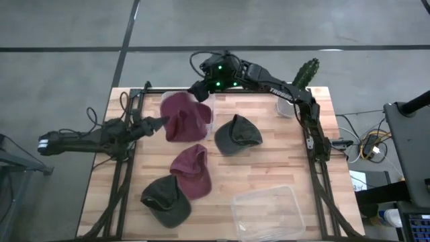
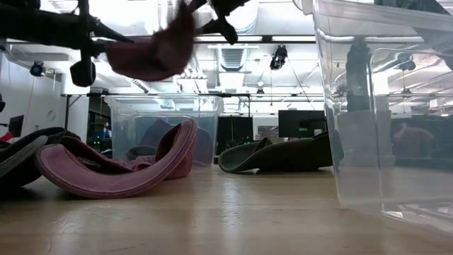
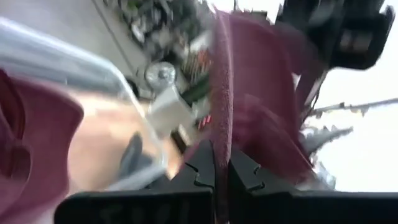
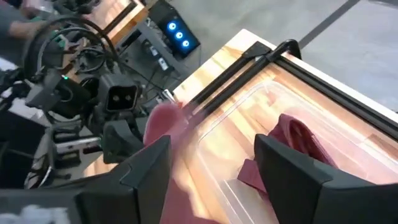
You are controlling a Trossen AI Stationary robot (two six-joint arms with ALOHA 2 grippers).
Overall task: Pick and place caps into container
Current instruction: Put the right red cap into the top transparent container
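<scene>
Both arms are on one maroon cap, and it's held up off the surface, above the far-left area. You can see it hanging in the air in the low view.

Left hand comes in from the left edge. Its fingers are pinched narrow on the cap's edge; the left wrist view shows the maroon fabric clamped between them.

Right hand reaches across from the far right side, at the cap's far edge. The right wrist view shows its fingers spread wide, with pink blur between them. You can't tell from that whether it's actually gripping the fabric.

Clear container sits at the far side of the surface, mostly hidden under the raised cap. The right wrist view shows a maroon piece of fabric lying inside it.

Other caps on the surface:
- second maroon cap, near the middle
- olive-grey cap, right of the raised one
- second olive-grey cap, near the front left, touching the middle maroon cap

A second clear tub sits at the front right. A small clear cup is at the far right, next to the green cactus at the far right corner.
</scene>
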